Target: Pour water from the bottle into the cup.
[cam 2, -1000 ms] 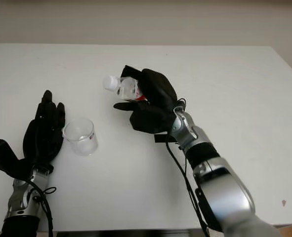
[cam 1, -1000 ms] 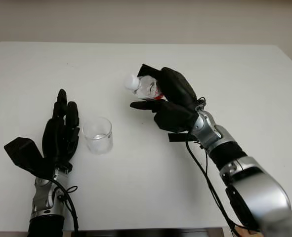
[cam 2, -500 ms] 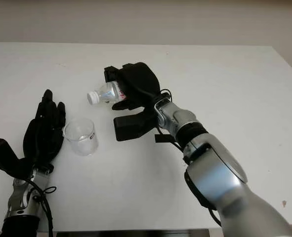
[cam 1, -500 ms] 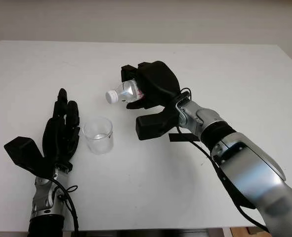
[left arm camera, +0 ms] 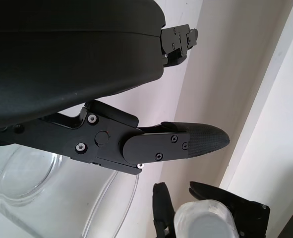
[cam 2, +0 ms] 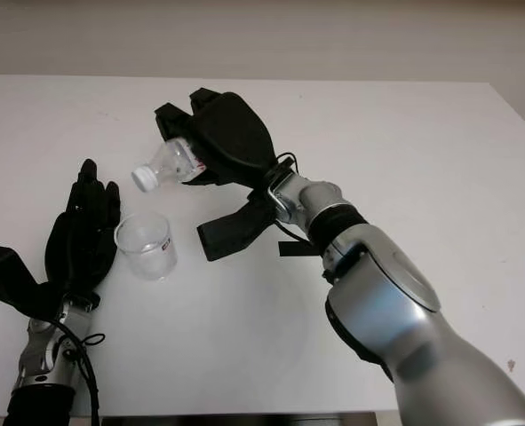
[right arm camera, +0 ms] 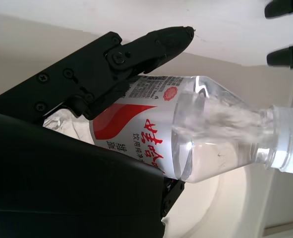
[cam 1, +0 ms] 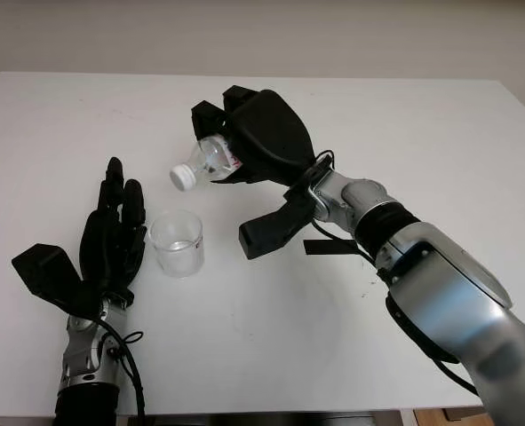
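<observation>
Now the right hand (cam 1: 260,146) is grasping the bottle (cam 1: 210,161) and tilting it, with the white cap (cam 1: 182,177) hanging above and a little far of the cup (cam 1: 177,242). The cap seems closed, so tipping more is risky; the mouth should come right over the rim first. The left hand (cam 1: 111,244) is open just left of the cup. Compared with a second ago, the bottle is lying lower and nearer the cup.

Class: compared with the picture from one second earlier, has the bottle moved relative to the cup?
Yes. The bottle, held by the right hand, has shifted toward the cup, neck tilted downward.
</observation>
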Robot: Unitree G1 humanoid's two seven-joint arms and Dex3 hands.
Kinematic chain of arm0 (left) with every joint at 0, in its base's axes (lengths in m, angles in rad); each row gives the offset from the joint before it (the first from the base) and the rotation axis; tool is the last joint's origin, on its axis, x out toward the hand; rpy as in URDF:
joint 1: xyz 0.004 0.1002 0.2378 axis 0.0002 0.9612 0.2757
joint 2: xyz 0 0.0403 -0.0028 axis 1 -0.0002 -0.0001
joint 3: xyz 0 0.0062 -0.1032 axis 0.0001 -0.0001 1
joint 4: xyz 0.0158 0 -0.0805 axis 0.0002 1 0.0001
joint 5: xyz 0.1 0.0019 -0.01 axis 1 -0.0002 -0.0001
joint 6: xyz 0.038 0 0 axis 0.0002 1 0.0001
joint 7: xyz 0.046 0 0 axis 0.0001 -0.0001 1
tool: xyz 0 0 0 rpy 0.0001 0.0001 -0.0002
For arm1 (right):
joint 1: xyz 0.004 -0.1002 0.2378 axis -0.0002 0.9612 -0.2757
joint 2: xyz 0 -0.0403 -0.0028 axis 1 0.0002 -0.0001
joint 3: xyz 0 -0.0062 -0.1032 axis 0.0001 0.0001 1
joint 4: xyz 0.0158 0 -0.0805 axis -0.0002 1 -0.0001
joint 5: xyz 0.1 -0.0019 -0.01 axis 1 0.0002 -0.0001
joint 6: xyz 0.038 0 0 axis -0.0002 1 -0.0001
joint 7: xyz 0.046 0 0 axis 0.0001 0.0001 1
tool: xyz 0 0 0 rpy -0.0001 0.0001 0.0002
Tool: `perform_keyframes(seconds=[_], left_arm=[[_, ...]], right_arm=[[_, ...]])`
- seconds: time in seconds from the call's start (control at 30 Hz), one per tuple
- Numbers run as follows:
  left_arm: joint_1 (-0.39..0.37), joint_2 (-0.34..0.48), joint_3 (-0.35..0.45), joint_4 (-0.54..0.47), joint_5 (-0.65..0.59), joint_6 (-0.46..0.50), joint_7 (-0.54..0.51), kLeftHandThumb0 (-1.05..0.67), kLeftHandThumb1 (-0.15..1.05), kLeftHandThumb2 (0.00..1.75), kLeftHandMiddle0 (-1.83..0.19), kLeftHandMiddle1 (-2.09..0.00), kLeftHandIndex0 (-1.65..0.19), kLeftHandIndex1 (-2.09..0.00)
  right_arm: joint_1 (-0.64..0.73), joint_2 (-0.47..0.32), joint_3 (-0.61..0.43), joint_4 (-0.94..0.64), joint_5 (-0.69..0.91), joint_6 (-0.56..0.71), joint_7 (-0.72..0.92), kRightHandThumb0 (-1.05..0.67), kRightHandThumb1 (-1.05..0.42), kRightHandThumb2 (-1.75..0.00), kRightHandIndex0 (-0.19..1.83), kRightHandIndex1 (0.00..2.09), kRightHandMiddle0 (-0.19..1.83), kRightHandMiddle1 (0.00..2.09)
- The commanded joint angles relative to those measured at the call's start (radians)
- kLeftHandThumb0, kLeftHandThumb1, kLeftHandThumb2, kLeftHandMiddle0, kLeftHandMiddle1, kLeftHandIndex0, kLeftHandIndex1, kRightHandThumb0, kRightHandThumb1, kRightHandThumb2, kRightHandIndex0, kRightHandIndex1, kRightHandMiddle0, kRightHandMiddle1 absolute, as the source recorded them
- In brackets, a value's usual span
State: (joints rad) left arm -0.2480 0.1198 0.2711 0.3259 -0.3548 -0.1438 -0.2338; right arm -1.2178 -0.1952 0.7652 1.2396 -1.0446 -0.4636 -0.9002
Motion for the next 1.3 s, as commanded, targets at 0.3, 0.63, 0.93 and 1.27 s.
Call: perform_keyframes(seconds=[0.3,0.63,0.93,1.27], left_arm=[[0.002,-0.02,-0.002,0.028,0.004,-0.022,-0.001,-0.73,1.05,0.43,0.15,-0.05,0.13,-0.06],[0.004,-0.022,-0.003,0.037,0.005,-0.033,-0.004,-0.73,1.05,0.43,0.16,-0.05,0.14,-0.05],[0.004,-0.025,-0.001,0.042,0.002,-0.031,-0.006,-0.72,1.05,0.43,0.16,-0.05,0.13,-0.05],[0.01,-0.02,0.002,0.038,0.001,-0.03,-0.007,-0.73,1.05,0.45,0.16,-0.05,0.14,-0.05]], right_arm=[[-0.082,-0.007,0.15,-0.008,-0.158,0.088,-0.115,-0.54,-1.05,-0.17,1.13,2.09,0.38,1.83],[-0.091,0.0,0.228,-0.006,-0.227,0.15,-0.196,-0.5,-1.05,-0.21,1.17,2.09,0.34,1.95],[-0.075,0.009,0.166,-0.004,-0.128,0.078,-0.156,-0.47,-1.05,-0.15,1.17,2.09,0.35,1.96],[0.039,0.001,-0.222,-0.042,0.378,-0.125,0.275,-0.43,-1.05,-0.28,1.36,2.09,1.0,2.09]])
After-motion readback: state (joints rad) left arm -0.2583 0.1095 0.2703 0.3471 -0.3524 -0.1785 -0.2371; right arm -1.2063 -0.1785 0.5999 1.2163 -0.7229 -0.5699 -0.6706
